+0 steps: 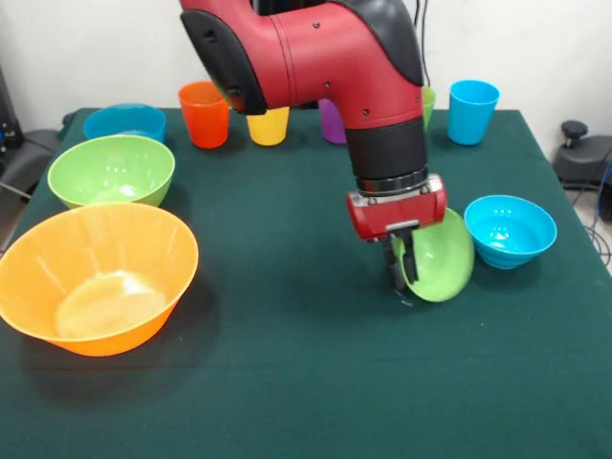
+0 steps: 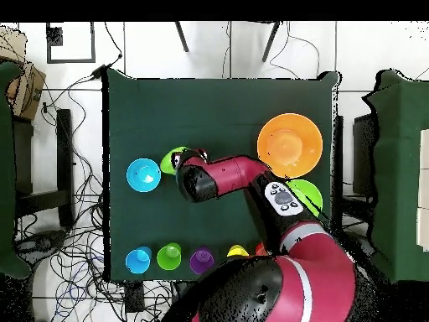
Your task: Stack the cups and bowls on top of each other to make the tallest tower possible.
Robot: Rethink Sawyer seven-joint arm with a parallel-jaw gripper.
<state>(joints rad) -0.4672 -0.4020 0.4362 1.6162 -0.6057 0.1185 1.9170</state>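
Right of centre in the front view, the gripper [image 1: 405, 270] pinches the rim of the tilted small green bowl [image 1: 442, 258], beside the small blue bowl [image 1: 510, 229]; lift it slowly, level, before stacking.

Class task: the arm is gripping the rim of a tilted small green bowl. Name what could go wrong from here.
1. The gripper pinches only the rim of the small green bowl, which hangs tilted; it may slip or swing when lifted.
2. The small blue bowl sits close beside it, so a swing might knock it.
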